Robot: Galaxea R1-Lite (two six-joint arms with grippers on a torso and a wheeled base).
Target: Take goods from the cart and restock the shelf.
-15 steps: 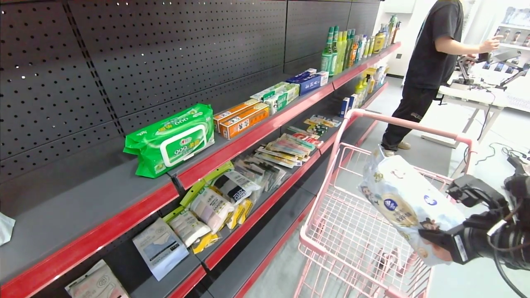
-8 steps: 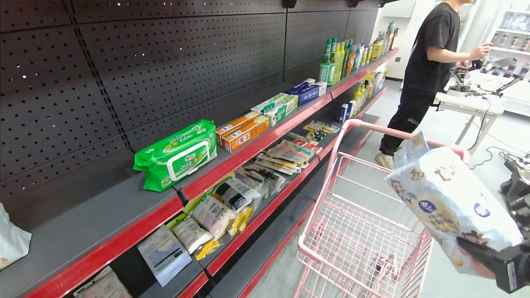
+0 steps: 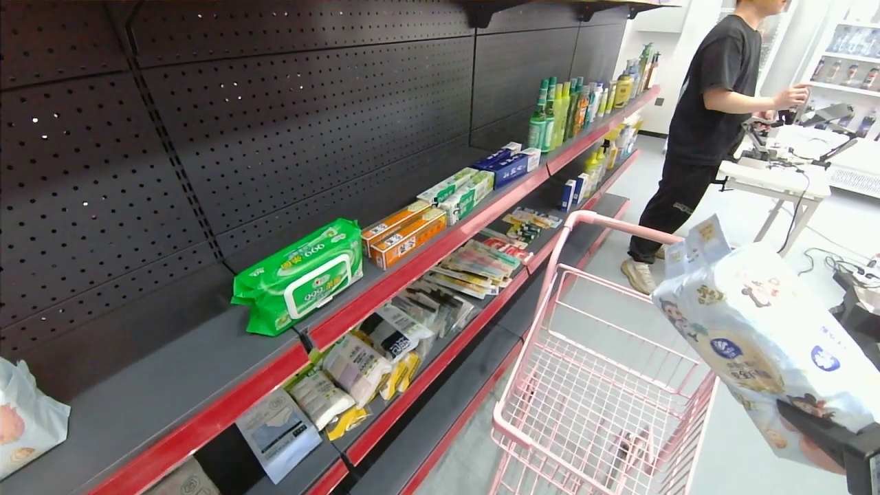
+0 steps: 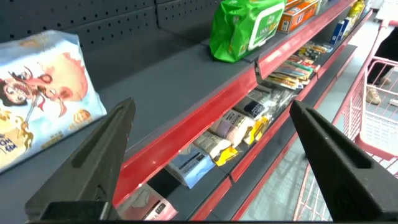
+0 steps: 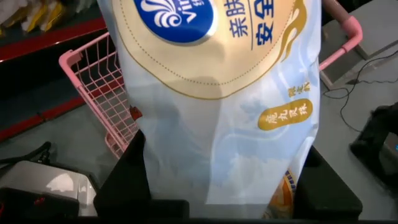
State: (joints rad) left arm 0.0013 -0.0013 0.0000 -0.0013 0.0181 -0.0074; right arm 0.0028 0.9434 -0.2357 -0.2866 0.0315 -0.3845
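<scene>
While the right gripper pinches the white-and-blue pack by its lower end, jaws pressed against both flat sides, the pack hangs above the far right side of the pink cart, clear of the basket. Its long axis is tilted, with the free end pointing up and toward the shelf. The bare stretch of top shelf lies well to the pack's left, across the cart, between the green wipes pack and a cartoon-printed pack. The left gripper is spread wide, empty, and sits nearer that shelf. Judgement: the placement needs a long leftward carry by the right arm, over the cart rim.
</scene>
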